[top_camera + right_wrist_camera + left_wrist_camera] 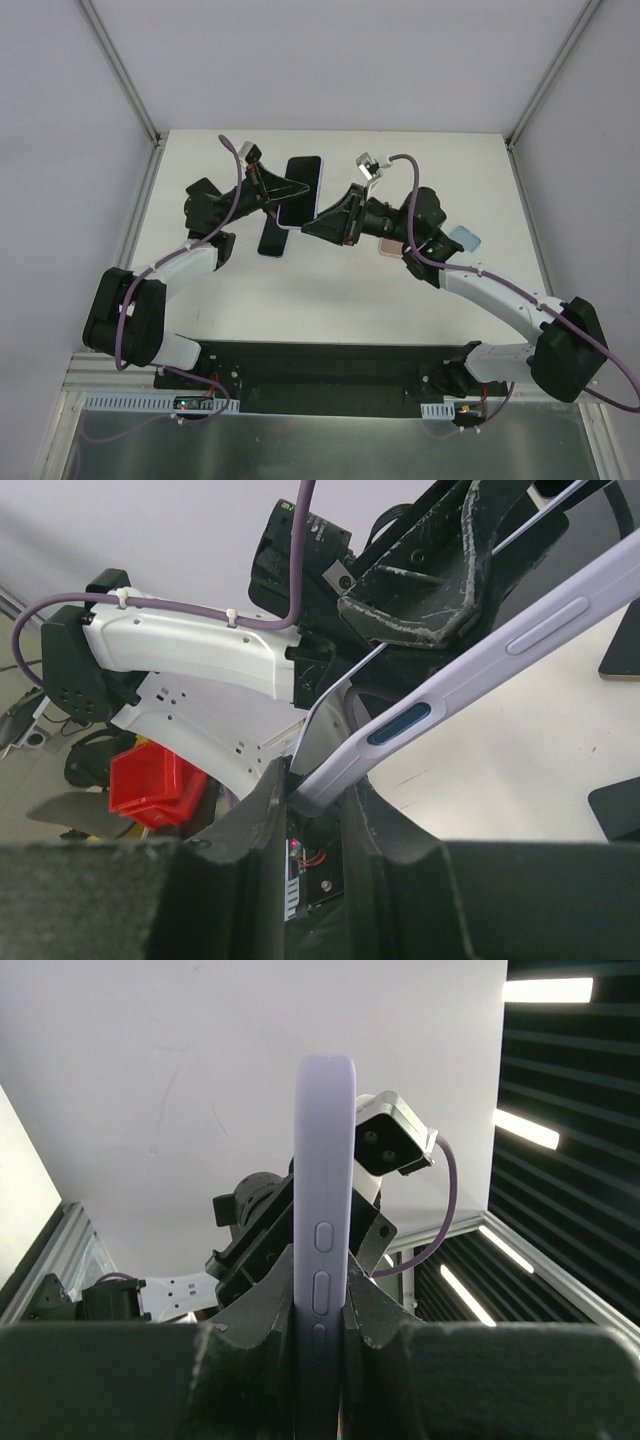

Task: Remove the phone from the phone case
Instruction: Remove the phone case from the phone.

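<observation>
No text, label or number is legible on anything here.

Both arms bent inward over the table, left gripper (284, 190) and right gripper (308, 227) facing closely, each clamped tight on phone case (325, 1160)

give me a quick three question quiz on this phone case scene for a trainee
1. True or false: the lilac phone case lies flat on the table.
2. Left gripper and right gripper: which is shut on the case? A) left only B) right only C) both
3. What shows on the case edge facing the left wrist camera?
Key: 1 false, it is held up off the table; 2 C; 3 side buttons.
</observation>
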`<state>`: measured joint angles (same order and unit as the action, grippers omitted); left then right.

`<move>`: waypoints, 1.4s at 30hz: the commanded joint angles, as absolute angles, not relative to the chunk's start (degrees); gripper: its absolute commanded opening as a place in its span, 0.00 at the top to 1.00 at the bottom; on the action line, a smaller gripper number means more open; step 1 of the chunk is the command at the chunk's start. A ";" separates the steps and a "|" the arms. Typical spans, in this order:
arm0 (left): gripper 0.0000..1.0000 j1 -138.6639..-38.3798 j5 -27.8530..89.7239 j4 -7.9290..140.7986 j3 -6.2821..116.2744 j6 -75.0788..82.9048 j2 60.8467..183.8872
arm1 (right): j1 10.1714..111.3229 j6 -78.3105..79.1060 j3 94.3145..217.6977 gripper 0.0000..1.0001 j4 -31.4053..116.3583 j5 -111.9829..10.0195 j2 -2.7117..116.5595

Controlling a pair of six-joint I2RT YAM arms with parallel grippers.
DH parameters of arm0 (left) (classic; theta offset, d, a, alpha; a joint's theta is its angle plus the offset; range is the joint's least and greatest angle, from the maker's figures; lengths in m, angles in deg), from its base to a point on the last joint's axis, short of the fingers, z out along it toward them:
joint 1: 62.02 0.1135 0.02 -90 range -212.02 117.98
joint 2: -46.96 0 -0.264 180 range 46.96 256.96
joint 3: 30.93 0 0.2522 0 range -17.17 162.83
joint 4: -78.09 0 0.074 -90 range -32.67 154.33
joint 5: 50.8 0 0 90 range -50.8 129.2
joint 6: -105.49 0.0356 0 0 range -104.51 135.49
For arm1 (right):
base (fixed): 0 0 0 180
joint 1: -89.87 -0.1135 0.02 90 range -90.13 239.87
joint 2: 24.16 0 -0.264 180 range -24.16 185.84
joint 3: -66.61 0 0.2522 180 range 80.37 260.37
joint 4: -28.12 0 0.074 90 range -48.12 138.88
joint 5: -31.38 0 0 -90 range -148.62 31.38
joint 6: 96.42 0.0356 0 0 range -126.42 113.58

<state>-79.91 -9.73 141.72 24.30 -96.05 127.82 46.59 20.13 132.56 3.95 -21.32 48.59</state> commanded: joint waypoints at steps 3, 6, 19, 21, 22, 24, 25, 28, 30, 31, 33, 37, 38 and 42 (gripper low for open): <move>1.00 -81.01 -10.02 143.26 24.14 -109.75 125.71 | 47.94 10.63 135.57 0.99 -3.55 -13.37 48.09; 1.00 -81.01 -9.67 143.34 23.96 -109.84 125.62 | 48.74 11.42 135.57 0.99 -5.13 -11.87 48.18; 1.00 -79.07 -1.76 142.46 19.48 -103.34 122.81 | 47.96 42.72 121.59 0.99 -14.38 -46.22 44.32; 1.00 -79.07 -0.80 143.26 19.13 -103.42 122.90 | 46.81 41.93 122.12 0.98 -11.56 -47.54 43.26; 1.00 -79.07 -0.36 143.43 18.95 -103.42 122.72 | 46.63 41.92 122.12 0.94 -11.03 -47.98 42.91; 1.00 -78.90 0.61 143.69 18.43 -103.25 122.64 | 46.19 42.36 121.42 0.88 -10.94 -49.30 42.21; 1.00 -78.90 0.61 143.78 18.42 -103.25 122.63 | 46.19 42.54 121.16 0.84 -10.94 -49.65 41.94; 1.00 -78.81 0.61 143.87 18.77 -103.33 122.81 | 46.02 42.89 120.02 0.83 -10.42 -51.50 40.88; 1.00 -78.81 0.52 143.79 19.12 -103.25 122.72 | 45.93 42.98 120.10 0.81 -9.89 -51.94 40.62; 1.00 -78.81 0.44 143.70 19.21 -103.16 122.81 | 45.84 42.98 120.27 0.75 -9.80 -51.94 40.62; 1.00 -78.81 0.35 143.43 19.21 -103.07 122.72 | 45.67 42.98 120.45 0.70 -9.71 -52.03 40.71; 1.00 -78.81 0.17 143.43 19.04 -103.25 122.90 | 45.49 42.89 120.71 0.66 -9.71 -52.29 40.62; 1.00 -78.81 0.26 143.35 18.95 -103.16 122.99 | 45.49 42.72 121.15 0.66 -9.71 -51.95 40.62; 1.00 -78.72 0.26 143.34 18.95 -103.33 122.99 | 45.40 42.89 122.47 0.64 -9.10 -50.45 41.67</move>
